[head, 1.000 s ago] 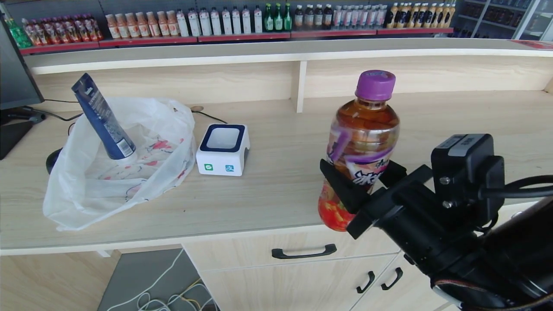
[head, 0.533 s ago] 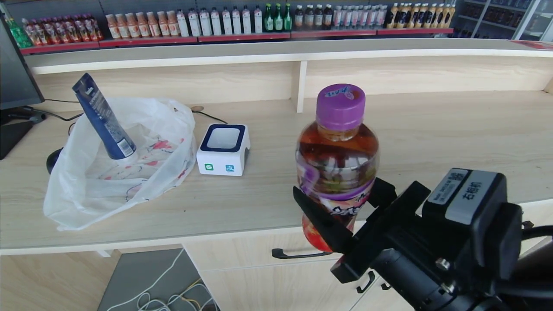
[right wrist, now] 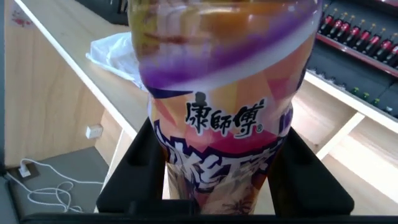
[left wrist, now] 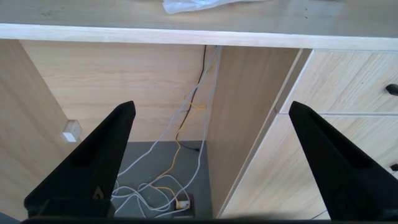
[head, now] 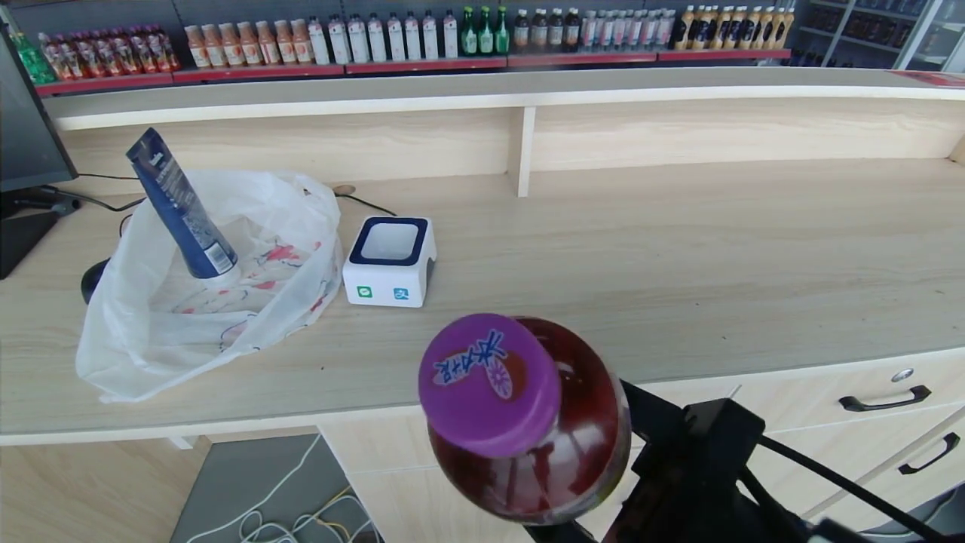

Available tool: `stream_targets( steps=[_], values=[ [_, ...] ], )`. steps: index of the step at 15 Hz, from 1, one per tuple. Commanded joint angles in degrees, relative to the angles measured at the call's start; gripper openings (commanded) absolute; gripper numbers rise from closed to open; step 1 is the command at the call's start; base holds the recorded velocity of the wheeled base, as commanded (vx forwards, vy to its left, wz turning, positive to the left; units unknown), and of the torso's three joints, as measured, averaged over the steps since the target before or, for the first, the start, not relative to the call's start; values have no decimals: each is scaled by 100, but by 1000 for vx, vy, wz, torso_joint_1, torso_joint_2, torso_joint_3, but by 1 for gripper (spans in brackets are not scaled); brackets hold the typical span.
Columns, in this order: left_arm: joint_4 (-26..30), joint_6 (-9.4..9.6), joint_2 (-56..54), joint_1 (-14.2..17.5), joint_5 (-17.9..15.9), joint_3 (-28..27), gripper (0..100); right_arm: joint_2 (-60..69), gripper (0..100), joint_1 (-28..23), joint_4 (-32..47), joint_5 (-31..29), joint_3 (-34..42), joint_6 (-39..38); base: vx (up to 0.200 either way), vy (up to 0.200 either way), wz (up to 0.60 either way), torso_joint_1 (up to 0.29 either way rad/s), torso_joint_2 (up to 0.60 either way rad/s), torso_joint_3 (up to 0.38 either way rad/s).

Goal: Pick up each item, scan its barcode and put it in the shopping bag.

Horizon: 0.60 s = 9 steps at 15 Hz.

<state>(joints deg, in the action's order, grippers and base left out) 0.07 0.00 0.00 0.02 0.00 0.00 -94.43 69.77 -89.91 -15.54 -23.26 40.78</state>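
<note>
- Bottle [head: 520,422], purple cap towards the head camera, is off the counter [head: 678,249] at its near edge, right jaws clenched on its label.
- Left jaws hang released higher than the counter top.
- Step judged: carrying to scan. The next move calls for turning the barcode towards the scanner [head: 390,260] at the bottle's 10 o'clock.

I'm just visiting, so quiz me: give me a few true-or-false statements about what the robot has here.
The right gripper grips a purple-capped bottle. True.
The left gripper holds the blue tube. False: it is open and empty; the tube leans in the plastic bag.
The white scanner sits on the counter beside the bag. True.
The bottle lies in the bag. False: it is in the gripper, away from the bag.
</note>
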Motion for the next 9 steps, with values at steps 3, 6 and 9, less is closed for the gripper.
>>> stream_targets(
  steps=[3,6,9],
  values=[
    [-7,0,0,6,0,0,100,12,0,63,-9,517,67,405,0,0,0,0,0,0],
    [1,0,0,6,0,0,100,12,0,55,-9,965,23,950,0,0,0,0,0,0],
    [1,0,0,6,0,0,100,12,0,55,-9,974,6,1600,0,0,0,0,0,0]
  ],
)
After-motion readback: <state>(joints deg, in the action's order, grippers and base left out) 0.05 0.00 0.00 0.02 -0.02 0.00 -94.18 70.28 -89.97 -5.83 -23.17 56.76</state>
